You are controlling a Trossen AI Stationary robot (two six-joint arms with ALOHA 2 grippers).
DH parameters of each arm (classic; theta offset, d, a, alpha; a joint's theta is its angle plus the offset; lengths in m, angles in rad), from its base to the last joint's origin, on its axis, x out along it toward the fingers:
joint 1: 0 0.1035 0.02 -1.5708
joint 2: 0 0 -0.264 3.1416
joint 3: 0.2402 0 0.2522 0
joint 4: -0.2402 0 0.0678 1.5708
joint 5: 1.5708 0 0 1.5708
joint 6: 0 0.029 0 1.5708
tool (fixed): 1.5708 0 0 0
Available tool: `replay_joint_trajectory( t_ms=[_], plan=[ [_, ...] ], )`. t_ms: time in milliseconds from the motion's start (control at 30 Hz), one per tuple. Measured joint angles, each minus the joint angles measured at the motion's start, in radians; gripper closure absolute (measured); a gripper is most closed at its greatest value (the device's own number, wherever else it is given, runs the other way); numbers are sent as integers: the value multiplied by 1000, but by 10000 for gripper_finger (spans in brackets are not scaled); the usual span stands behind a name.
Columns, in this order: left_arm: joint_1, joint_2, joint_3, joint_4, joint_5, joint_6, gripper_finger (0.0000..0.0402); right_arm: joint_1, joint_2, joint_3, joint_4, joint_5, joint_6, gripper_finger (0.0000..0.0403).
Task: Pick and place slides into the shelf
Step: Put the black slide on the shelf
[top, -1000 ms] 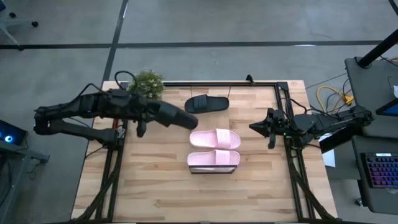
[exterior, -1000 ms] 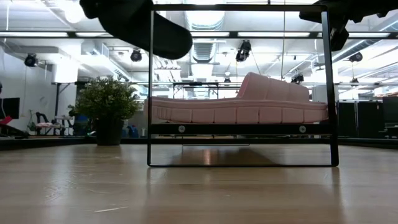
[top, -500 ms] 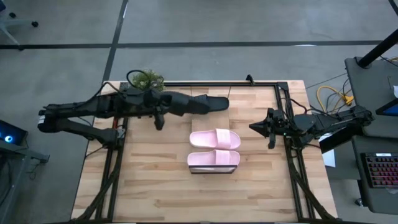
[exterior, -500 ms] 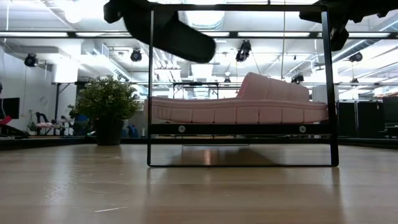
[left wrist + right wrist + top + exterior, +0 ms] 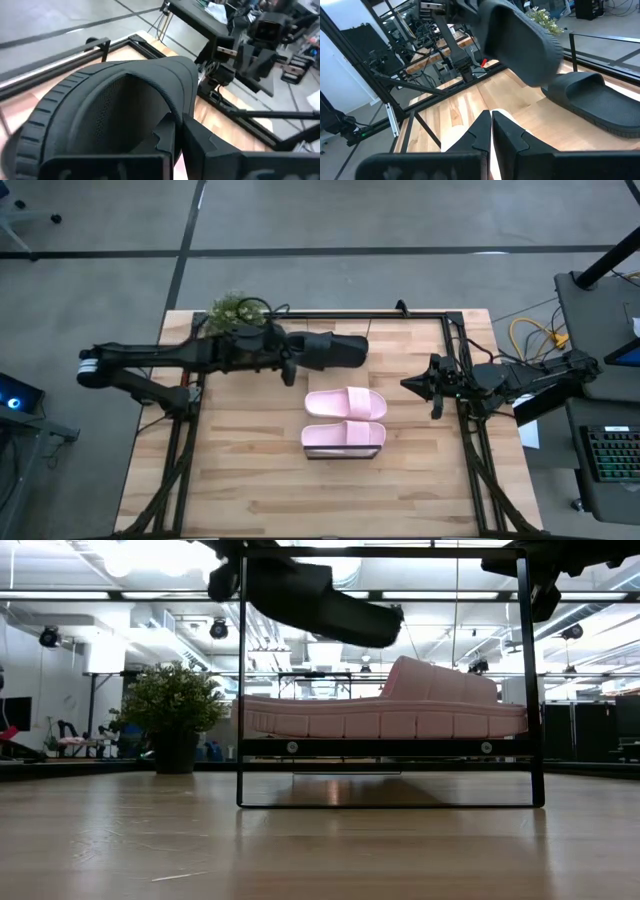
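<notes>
My left gripper (image 5: 292, 358) is shut on a black slide (image 5: 332, 350) and holds it in the air over the far end of the shelf (image 5: 390, 748). In the low view this slide (image 5: 320, 600) hangs tilted within the outline of the shelf's frame. The second black slide (image 5: 595, 105) lies flat beneath it, mostly hidden in the high view. Two pale pink slides (image 5: 345, 405) (image 5: 343, 437) lie side by side on the shelf's near part. My right gripper (image 5: 432, 387) waits shut at the table's right edge. My left gripper pinches the black slide at one edge (image 5: 181, 119), with one finger (image 5: 167, 137) on the dotted inner surface and the other finger (image 5: 210, 145) outside. It comes level from the table's left. The slide is lifted clear and tilted, its free end lower.
A potted plant (image 5: 236, 310) stands at the table's far left corner, close behind my left arm. A thin dark rail (image 5: 420, 315) runs along the far edge. The plank tabletop (image 5: 250, 470) is bare on the near left.
My left gripper has carried the black slide toward the table's right and far edges, from beside the pink slides to above the other black slide. The slide has stayed in the air and now tips lower at its free end.
</notes>
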Motion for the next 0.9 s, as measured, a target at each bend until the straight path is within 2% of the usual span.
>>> replay_joint_trajectory(
  t_ms=[433, 900],
  plan=[
    [43, 210, 0, 243, 7, -210, 401, 0, 0, 0, 0, 0, 0, 394],
    [53, 298, -9, 193, -10, -474, 401, 0, 0, 0, 0, -1, -3, 394]
  ],
)
